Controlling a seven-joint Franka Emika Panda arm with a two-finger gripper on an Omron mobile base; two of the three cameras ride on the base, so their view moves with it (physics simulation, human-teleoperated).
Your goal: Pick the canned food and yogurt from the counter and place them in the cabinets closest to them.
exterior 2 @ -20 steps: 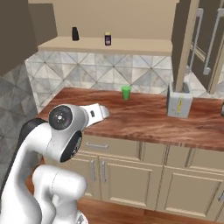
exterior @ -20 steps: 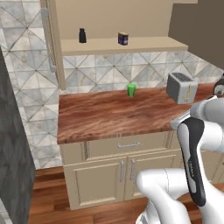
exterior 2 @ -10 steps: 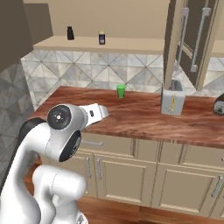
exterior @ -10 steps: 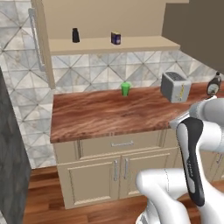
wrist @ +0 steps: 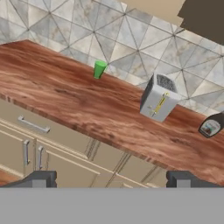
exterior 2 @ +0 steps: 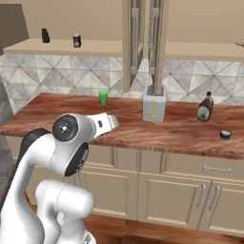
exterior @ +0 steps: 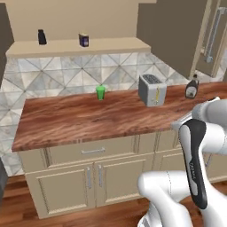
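Observation:
The canned food, dark with a yellow label, stands on the plain shelf of the tan wall cabinet, a little right of a black shaker bottle; the same can sits at the upper left of the right base view. The yogurt, a tiny dark cup, rests on the wooden counter near its front edge, right of the toaster. My gripper is open with nothing between its fingertips. It hangs in front of the counter edge, well short of both things.
A green cup stands by the tiled wall. A silver toaster and a brown syrup bottle stand mid-counter. Open cabinet doors with grey bar handles jut out above the toaster. Drawer-fronted base cabinets lie below.
The base has driven to the right, so the whole scene slid left. The syrup bottle and yogurt came into view. The arm keeps its folded pose.

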